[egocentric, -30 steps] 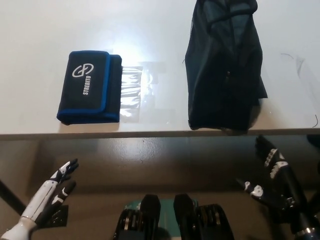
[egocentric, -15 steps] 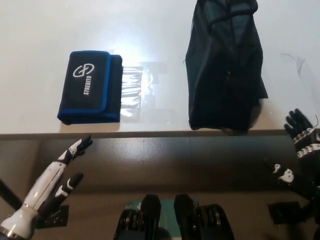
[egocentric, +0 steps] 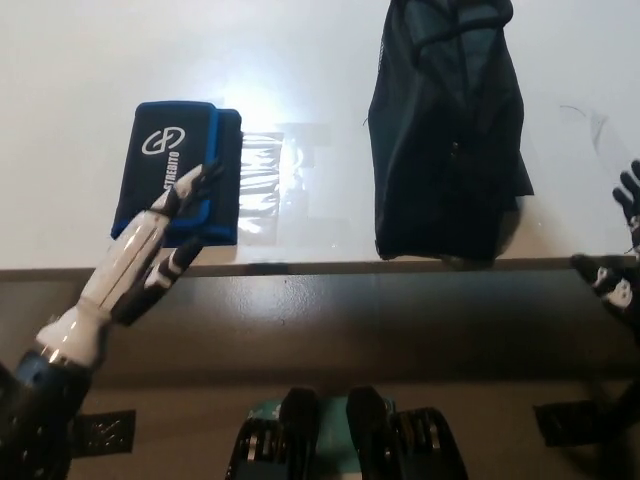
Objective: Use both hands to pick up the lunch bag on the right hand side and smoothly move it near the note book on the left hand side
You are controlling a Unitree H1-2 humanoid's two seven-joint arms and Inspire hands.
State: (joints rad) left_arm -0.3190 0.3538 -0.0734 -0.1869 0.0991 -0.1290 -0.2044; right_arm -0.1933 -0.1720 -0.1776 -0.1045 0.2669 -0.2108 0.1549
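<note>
- Now the white left hand (egocentric: 150, 245) is raised well above its place of a second ago, when it hung low beneath the table edge; its fingers are spread wide, nothing is held, and the fingertips overlap the lower right corner of the notebook (egocentric: 172, 170).
- The black right hand (egocentric: 622, 240) has been carried out to the picture's right edge, where only part of it is seen; it is wide open.
- The lunch bag (egocentric: 447, 130), dark and soft, is found unmoved on the right half of the table, reaching to the picture's top and untouched by either hand.
- The notebook, black with blue edging and white lettering, lies flat on the left, well apart from the bag.
- The white table (egocentric: 80, 60) is lit by a bright glare beside the notebook; below its front edge a dark brown floor (egocentric: 350, 330) is seen.
</note>
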